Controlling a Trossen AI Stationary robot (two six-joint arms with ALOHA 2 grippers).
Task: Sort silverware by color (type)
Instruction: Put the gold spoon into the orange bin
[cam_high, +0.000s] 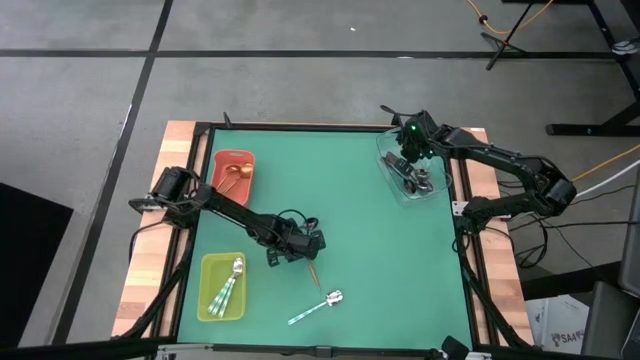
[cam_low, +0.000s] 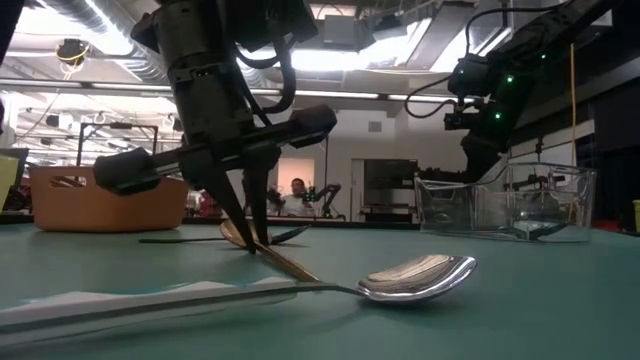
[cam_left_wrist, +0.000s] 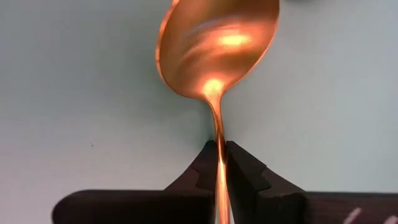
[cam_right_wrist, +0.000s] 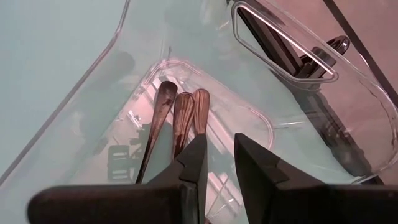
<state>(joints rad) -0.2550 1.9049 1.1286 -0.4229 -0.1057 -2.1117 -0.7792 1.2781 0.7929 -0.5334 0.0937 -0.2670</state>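
The left gripper (cam_left_wrist: 221, 163) pinches the copper spoon (cam_left_wrist: 214, 53) at its neck — handle running back between the jaws, bowl ahead, seemingly on the table (cam_high: 380, 230). The right gripper (cam_right_wrist: 217, 165) hangs slightly parted over the clear tray (cam_high: 385, 160), holding nothing.

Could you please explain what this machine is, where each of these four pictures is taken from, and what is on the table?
It is a robot with two dark arms at a green table, sorting spoons by type. One picture looks straight down, one looks level across the table, and one comes from each wrist. The left gripper is shut on the thin handle of a copper spoon near the table's middle. The right gripper hangs over the clear tray, which holds dark spoons; nothing shows between its fingers. The red tray holds copper spoons, the yellow-green tray mint-handled ones. One mint-handled spoon lies loose on the table.
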